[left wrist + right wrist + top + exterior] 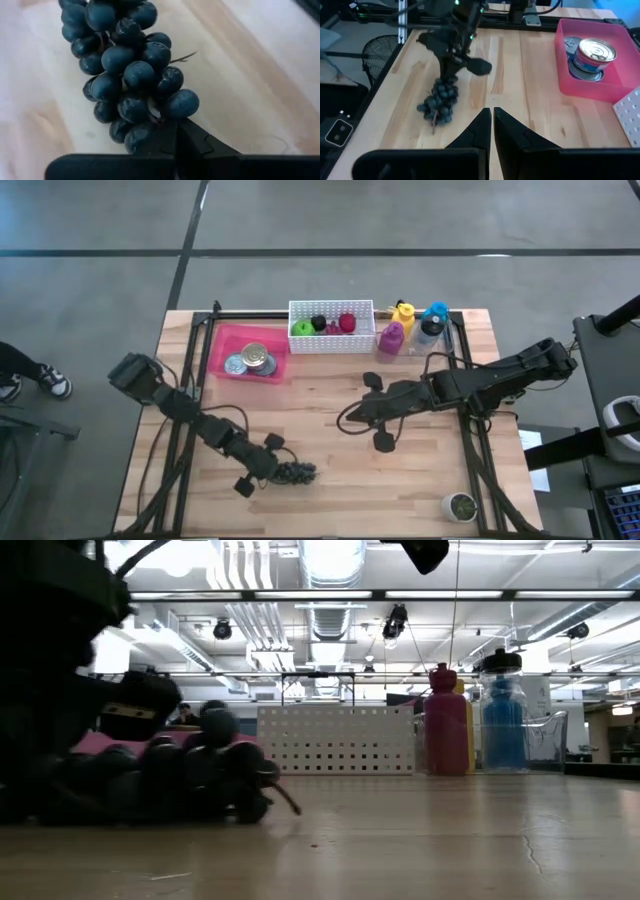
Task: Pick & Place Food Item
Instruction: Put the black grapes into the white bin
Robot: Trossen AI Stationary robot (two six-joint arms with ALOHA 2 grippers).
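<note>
A bunch of dark blue grapes (298, 472) lies on its side on the wooden table near the near edge, also in the low view (190, 780) and in the right wrist view (439, 100). My left gripper (277, 469) sits at the bunch's left end, shut, with its fingertips (176, 137) among the end grapes. My right gripper (348, 420) hovers shut (492, 116) over the table's middle, to the right of the bunch and farther from the near edge, touching nothing. My left gripper is shut at the bunch's end nearest the arm (150, 132), coming low and slanting from the table's left, along the bunch's length. The end grapes cover the fingertips, so whether a stem or a grape is pinched does not show. The bunch rests on the table.
A pink tray (228, 338) with tin cans and a white perforated basket (331, 344) of small fruits stand along the far edge, with several coloured bottles (412, 330) to their right. A small pot (461, 506) sits near the right near corner. Bare wood lies between the arms.
</note>
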